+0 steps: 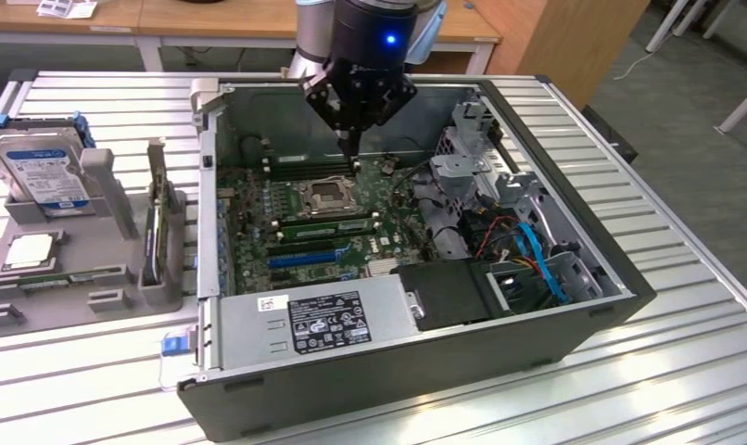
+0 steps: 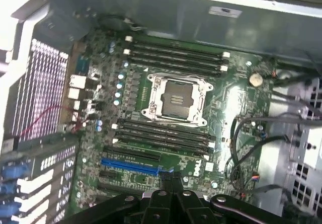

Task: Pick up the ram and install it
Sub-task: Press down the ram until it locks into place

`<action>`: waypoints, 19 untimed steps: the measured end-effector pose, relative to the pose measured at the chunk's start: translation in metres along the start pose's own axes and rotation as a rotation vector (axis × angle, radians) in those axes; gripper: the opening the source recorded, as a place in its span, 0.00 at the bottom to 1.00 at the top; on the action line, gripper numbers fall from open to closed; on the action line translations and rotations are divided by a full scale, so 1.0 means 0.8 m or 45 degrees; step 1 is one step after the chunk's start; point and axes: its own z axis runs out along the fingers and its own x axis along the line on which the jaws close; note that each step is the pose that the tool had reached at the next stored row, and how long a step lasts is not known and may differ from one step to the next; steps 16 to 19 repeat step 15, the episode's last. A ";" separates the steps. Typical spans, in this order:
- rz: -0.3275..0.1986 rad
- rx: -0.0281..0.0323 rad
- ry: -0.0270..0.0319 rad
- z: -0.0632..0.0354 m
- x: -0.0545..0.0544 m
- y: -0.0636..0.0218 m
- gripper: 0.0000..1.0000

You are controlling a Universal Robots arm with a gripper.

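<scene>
**Shut pincer hangs over the open computer case; ram apparently in the holder on the table**

The table is a surface of pale metal slats running across it, bright with reflected light. Behind it stand wooden desks and a tall wooden cabinet, with grey floor to the exterior view's right.

On the slats lies a black computer case, side panel off, with its green motherboard exposed. To the exterior view's left of the case sits a grey holder carrying a hard drive standing on edge and a square silver-topped processor lying flat.

The pincer hangs above the motherboard, over the slots on the far side of the empty processor socket. Its fingers are pressed together, and the wrist view shows nothing between them.

A long, thin greenish strip lies flat in the holder just beside the processor; this appears to be the ram, well apart from the pincer, though it is too small to be certain. Green bands also show among the memory slots on both sides of the socket, and I cannot tell whether these are bare board or a seated stick. The arm is cut off at the upper edge of the exterior view, and cables hide the case's drive corner.
</scene>
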 end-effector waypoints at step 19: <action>0.204 -0.0103 -0.0019 0.000 0.000 0.000 0.11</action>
